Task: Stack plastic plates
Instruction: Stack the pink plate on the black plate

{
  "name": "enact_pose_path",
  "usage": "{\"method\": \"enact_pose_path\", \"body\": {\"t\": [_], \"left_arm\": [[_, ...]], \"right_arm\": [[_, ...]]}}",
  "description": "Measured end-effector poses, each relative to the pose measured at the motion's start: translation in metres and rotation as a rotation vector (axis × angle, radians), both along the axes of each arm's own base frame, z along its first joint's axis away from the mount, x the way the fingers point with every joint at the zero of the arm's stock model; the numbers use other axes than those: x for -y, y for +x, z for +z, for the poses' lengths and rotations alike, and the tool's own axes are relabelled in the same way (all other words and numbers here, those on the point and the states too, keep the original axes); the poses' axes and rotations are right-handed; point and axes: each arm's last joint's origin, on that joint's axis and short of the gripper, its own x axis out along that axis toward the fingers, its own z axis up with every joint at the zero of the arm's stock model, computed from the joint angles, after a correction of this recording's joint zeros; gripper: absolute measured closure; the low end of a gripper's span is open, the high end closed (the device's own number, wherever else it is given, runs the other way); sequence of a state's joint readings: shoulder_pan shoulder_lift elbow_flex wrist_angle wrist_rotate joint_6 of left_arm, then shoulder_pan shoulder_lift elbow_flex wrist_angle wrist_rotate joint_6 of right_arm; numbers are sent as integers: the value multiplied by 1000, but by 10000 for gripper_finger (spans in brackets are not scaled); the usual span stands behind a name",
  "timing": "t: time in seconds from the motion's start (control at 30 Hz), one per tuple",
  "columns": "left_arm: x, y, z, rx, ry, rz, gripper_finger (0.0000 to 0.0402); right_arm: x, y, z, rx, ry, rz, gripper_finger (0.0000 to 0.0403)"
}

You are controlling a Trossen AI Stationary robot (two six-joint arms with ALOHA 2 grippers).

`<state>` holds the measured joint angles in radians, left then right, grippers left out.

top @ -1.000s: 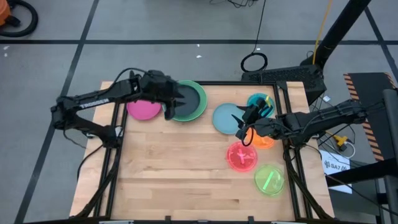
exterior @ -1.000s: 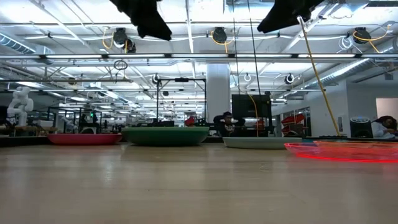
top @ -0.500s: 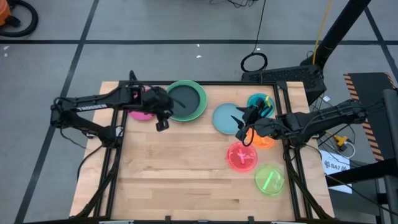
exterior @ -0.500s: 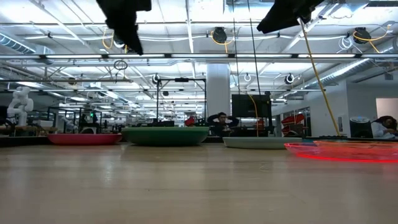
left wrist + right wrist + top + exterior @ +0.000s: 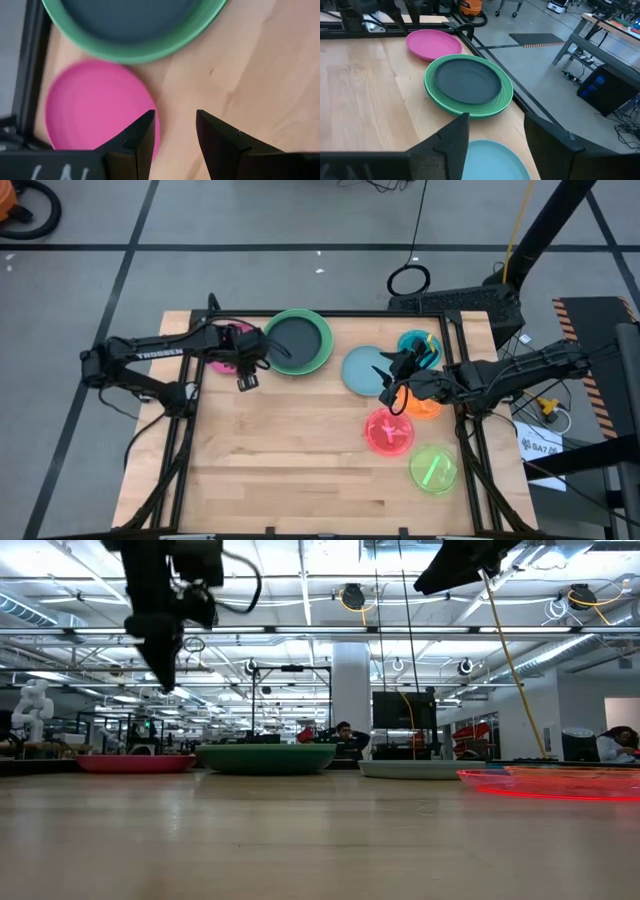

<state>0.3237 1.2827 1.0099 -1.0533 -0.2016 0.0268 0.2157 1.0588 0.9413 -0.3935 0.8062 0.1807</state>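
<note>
In the high view my stacked plates (image 5: 298, 341) sit upper centre, a lone plate (image 5: 228, 358) just left of them under my left gripper (image 5: 246, 378). Another plate (image 5: 362, 370) lies centre right, beside my right gripper (image 5: 393, 376). Two small plates (image 5: 389, 431) (image 5: 433, 469) lie lower right.

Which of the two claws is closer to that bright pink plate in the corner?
The left gripper hangs open just beside the magenta plate; the right gripper waits across the table.
</note>
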Motion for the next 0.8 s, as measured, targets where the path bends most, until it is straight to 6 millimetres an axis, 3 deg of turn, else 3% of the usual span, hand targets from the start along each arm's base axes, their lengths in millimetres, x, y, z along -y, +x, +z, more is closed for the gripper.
{"method": "enact_pose_path", "body": {"t": [0.27, 0.57, 0.8], "left_arm": [[-23, -22, -41, -68, -29, 126, 252], [-49, -40, -55, -36, -39, 298, 252], [-51, -46, -61, -3, -142, 300, 252]], "right_arm": [[0, 0, 0, -5, -8, 2, 220], [0, 0, 0, -15, -22, 5, 220], [0, 0, 0, -20, -29, 9, 220]]}}
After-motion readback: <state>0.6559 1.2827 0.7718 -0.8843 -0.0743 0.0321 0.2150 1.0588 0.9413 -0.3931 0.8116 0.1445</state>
